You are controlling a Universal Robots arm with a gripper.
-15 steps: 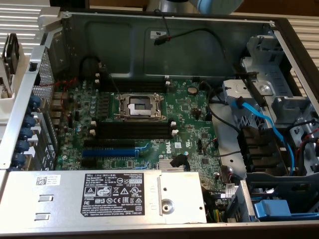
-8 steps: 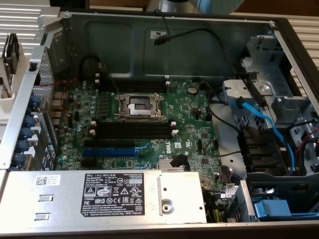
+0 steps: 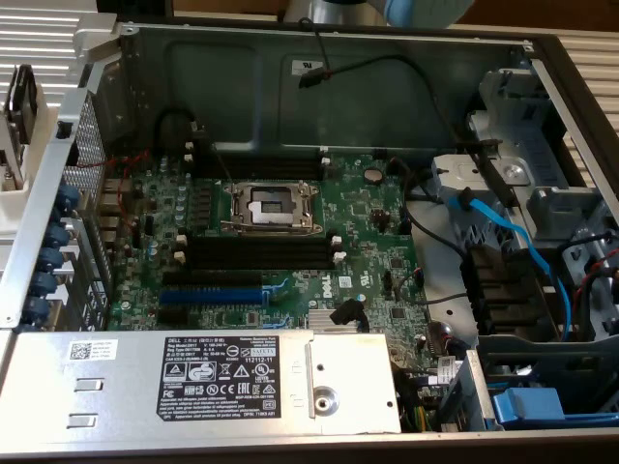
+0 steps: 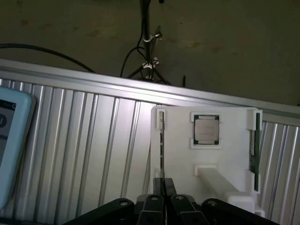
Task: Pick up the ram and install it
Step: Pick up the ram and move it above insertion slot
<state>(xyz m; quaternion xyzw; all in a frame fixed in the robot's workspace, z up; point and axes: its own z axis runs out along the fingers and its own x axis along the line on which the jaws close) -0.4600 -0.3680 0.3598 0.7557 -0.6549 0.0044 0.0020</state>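
In the wrist view the ram stands on edge as a thin dark strip in the slot of a white holder. My gripper sits over its near end with both black fingers well above the strip, shut on nothing. In the exterior view the open computer case shows the motherboard. Black memory slots with white end clips lie just below the processor socket.
The holder also carries a processor chip and a second dark stick on its other side. It rests on a ribbed metal surface, with a light blue device nearby. A blue expansion slot, cables and a power supply crowd the case.
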